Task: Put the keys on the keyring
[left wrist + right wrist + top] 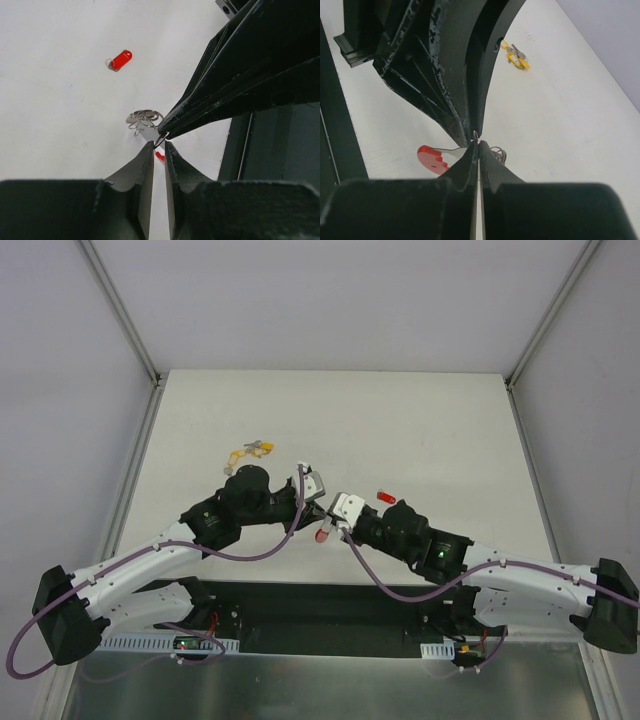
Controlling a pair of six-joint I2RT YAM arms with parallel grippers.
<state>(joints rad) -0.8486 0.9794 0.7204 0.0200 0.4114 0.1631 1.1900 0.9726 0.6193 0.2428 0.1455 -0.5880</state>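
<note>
My right gripper (477, 145) is shut on a thin silvery wire loop (162, 137) of the keyring. The keyring's red plastic part (431, 157) and wire coils (498, 153) hang just below the fingertips. My left gripper (159, 145) meets it tip to tip, jaws a narrow gap apart, with the wire loop's end between the tips. From above, both grippers (326, 518) touch over the red part (323, 535). A red-tagged key (120, 60) lies on the table beside them. Yellow-tagged keys (252, 450) lie farther back left.
The white table (420, 430) is walled by a grey frame on both sides. A dark strip (320, 605) with the arm bases runs along the near edge. The purple cables (250, 552) loop off both arms.
</note>
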